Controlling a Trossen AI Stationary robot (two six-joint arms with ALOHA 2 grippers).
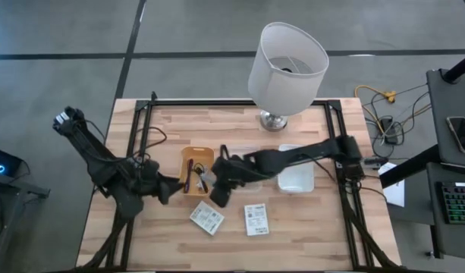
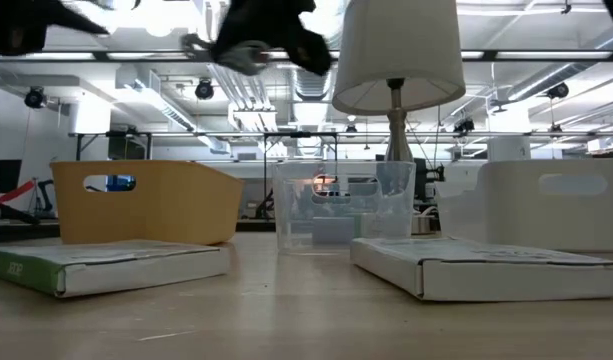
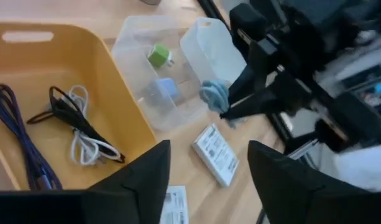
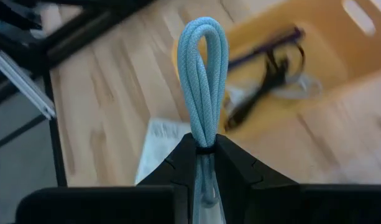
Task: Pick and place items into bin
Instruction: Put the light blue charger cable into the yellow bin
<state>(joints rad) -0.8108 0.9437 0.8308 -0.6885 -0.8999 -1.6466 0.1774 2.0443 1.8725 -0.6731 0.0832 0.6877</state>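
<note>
Pinched upright in the right gripper's (image 4: 202, 163) closed jaws, the coiled pale blue cable (image 4: 204, 81) hangs just beside the yellow plastic bin (image 1: 196, 156), ready to go in; left gripper's (image 3: 207, 165) jaws open, empty.

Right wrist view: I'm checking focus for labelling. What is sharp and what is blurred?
Right wrist view: the pale blue cable, shut in the right pincer, is sharp; the yellow bin and white packet behind are blurred.

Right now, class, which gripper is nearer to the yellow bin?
Left. The left gripper hangs open just beside the yellow bin, at its near corner. The right gripper, shut on a pale blue cable, is past the bin's other side, slightly farther off.
</note>
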